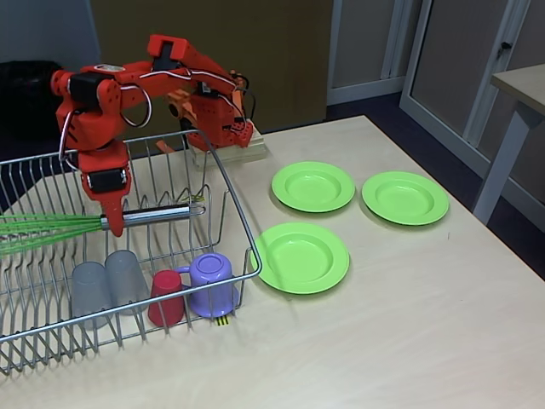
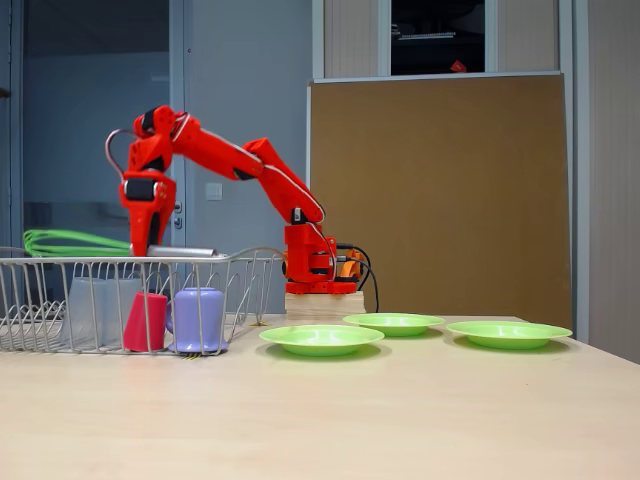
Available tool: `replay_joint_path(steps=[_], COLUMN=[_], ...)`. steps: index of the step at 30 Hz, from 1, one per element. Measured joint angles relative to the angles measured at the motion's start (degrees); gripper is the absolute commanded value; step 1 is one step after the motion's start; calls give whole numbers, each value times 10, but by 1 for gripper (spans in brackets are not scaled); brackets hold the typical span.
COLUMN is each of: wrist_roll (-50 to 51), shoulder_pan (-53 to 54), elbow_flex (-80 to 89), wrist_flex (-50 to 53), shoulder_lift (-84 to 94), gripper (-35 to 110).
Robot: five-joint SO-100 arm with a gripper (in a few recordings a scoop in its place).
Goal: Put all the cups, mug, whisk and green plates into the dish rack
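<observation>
My gripper (image 1: 113, 223) points down over the dish rack (image 1: 243, 223), shut on the whisk (image 1: 51, 230) where its silver handle meets the green loops. The whisk lies level just above the rack's rim (image 2: 100, 262), loops to the left (image 2: 60, 240). Inside the rack, upside down along the front, stand two grey cups (image 1: 89, 291) (image 1: 128, 274), a red cup (image 1: 166, 296) and the purple mug (image 1: 211, 284). Three green plates (image 1: 312, 186) (image 1: 404, 197) (image 1: 302, 256) lie flat on the table to the right of the rack.
The arm's base (image 1: 223, 128) sits on a wooden block behind the rack's right end. The light wooden table (image 1: 409, 341) has bare room in front of and right of the plates. Another table's leg (image 1: 502, 162) stands at far right.
</observation>
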Motion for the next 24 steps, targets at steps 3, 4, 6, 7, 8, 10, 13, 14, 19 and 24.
replay_joint_path(steps=[3,4,6,7,8,10,13,14,19,24], wrist_roll=[-10,-10,-12,-11,-11,-11,-11,-11,-11,-11], shoulder_pan=[0,0,0,-1,-1,-3,-8,-10,-16,-27], elbow_flex=[-43,-59,-83,-96,-106,-126,-151,-157,-176,-187], wrist_flex=[0,0,-1,0,0,0,0,-3,-4,4], shoulder_lift=[-55,-71,-102,-115,-131,-155,-184,-189,-208,-217], gripper=[0,0,0,0,1,3,6,7,10,13])
